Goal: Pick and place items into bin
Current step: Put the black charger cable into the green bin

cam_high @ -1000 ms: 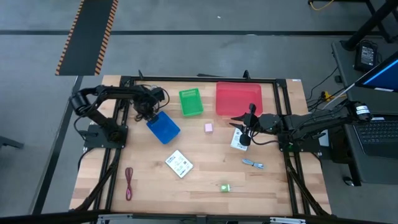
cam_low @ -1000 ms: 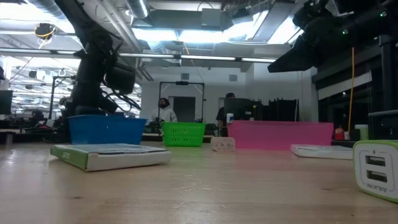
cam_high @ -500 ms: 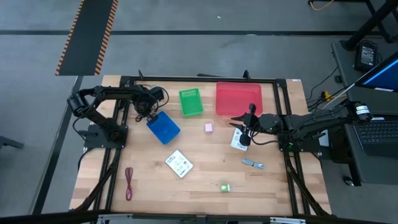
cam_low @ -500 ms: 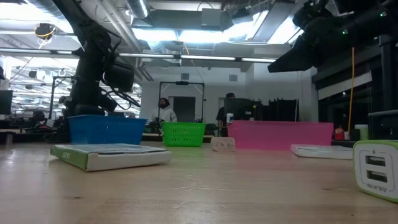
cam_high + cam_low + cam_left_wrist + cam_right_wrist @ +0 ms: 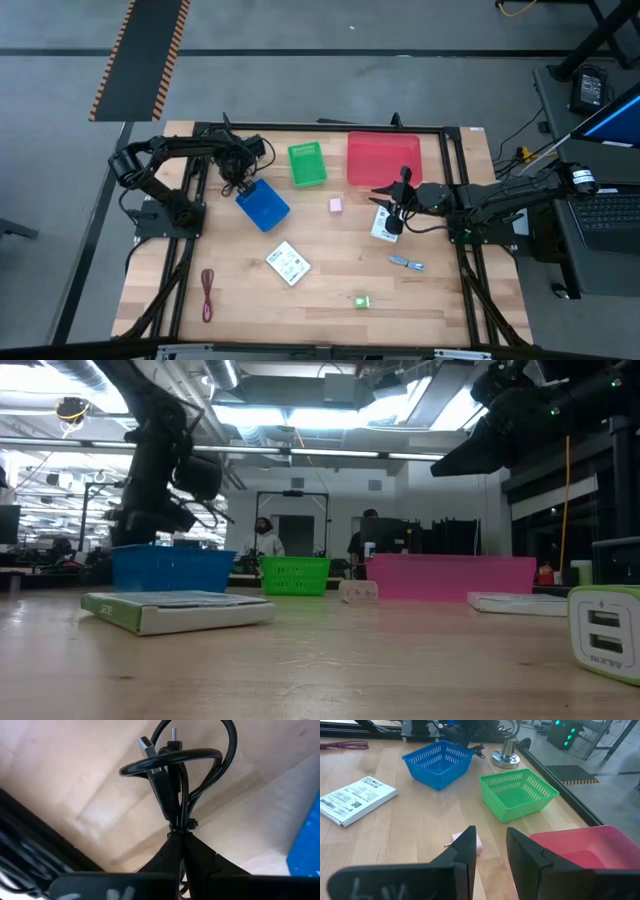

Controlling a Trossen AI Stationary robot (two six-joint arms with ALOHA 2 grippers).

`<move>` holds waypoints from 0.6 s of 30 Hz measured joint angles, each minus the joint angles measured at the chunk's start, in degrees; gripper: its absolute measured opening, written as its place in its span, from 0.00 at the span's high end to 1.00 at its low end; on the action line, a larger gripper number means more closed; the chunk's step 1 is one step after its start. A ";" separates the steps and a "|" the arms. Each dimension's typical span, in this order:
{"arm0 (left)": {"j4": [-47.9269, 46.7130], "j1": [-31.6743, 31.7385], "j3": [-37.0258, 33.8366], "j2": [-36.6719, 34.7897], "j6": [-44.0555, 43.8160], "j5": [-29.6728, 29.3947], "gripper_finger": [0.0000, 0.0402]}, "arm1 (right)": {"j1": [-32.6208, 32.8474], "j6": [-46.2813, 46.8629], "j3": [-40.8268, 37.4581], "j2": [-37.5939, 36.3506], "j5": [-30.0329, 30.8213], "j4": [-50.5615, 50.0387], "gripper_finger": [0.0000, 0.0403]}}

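Observation:
My left gripper (image 5: 236, 172) hangs just beyond the blue bin's (image 5: 264, 205) far left corner and is shut on the coiled black cable (image 5: 176, 767). My right gripper (image 5: 490, 847) is open and waits above one white green-printed packet (image 5: 383, 227), in front of the red bin (image 5: 383, 157). The pink cube (image 5: 335, 205) sits on the wood past its fingers. The other packet (image 5: 288, 263), the dark red cord (image 5: 207, 293), the green block (image 5: 361, 301) and the blue-silver piece (image 5: 406, 264) lie flat nearer the table's front. My left gripper pinches the black cable between its two fingers at the tied waist of the bundle (image 5: 180, 824). The fingers point down from above. The loops and the two plugs (image 5: 146, 745) hang below the fingertips over the wood beside the blue bin (image 5: 307, 835).
A green bin (image 5: 307, 165) stands between the blue and red bins along the far side. A round silver metal object (image 5: 506, 756) stands behind the blue bin (image 5: 439, 760). Dark frame rails run along the table's edges. People show in the room beyond the table.
My left gripper has risen a little with the cable and drifted slightly toward the table's far left, away from the blue bin. The right arm and the loose items have kept still.

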 joint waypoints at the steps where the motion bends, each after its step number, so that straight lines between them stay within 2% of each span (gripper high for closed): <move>1: -0.10 0.00 0.54 -0.12 0.21 -0.20 0.99 | 0.00 0.00 0.00 0.00 -0.02 0.00 0.78; 8: -0.54 -0.02 4.01 -4.11 1.40 -1.12 0.99 | 0.00 -0.01 0.00 0.00 -0.02 -0.01 0.78; 18: -1.27 -0.19 5.93 -15.25 5.73 -0.39 0.99 | 0.02 -1.42 0.00 -0.02 -0.02 0.28 0.78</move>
